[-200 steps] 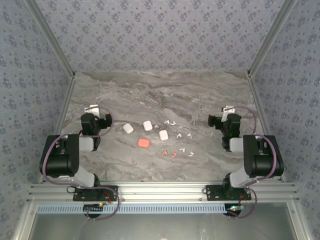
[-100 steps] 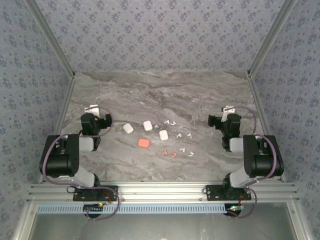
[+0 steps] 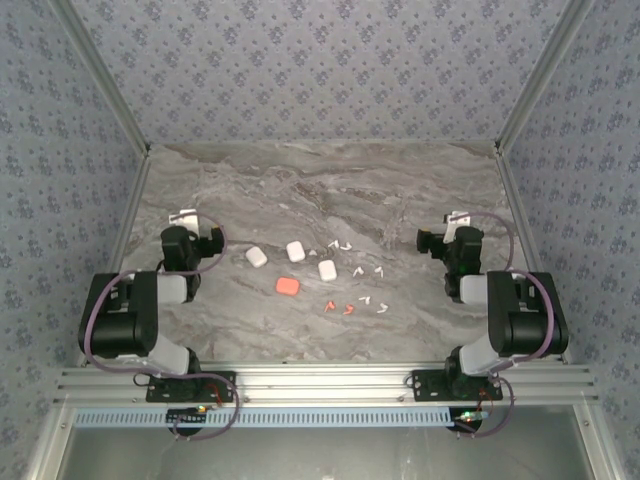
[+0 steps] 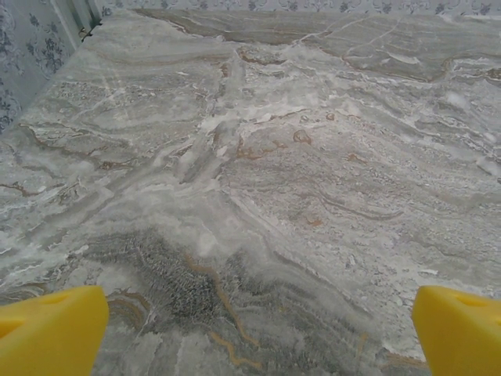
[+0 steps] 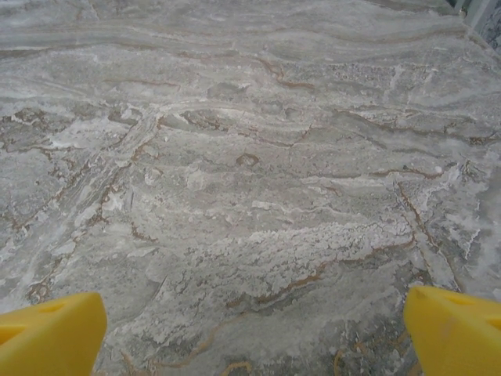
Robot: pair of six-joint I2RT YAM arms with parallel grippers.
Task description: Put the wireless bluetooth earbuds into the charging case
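Three white charging cases point(image 3: 295, 251) and one orange-red case point(image 3: 287, 286) lie in the middle of the marble table. To their right are scattered several white earbuds point(image 3: 357, 271), with two orange-red earbuds point(image 3: 348, 309) nearest the front. My left gripper point(image 3: 186, 217) rests folded back at the left, well apart from the cases. The right gripper point(image 3: 457, 219) rests at the right, apart from the earbuds. In the left wrist view the left gripper point(image 4: 254, 329) is open, its yellow fingertips point(image 4: 51, 329) wide over bare marble. The right gripper point(image 5: 254, 333) is open too, its fingertips point(image 5: 454, 329) wide with nothing between.
The marble table point(image 3: 320, 180) is bounded by patterned walls at the back and sides, with metal posts point(image 3: 525, 100) in the corners. An aluminium rail point(image 3: 320, 380) carrying both arm bases runs along the near edge.
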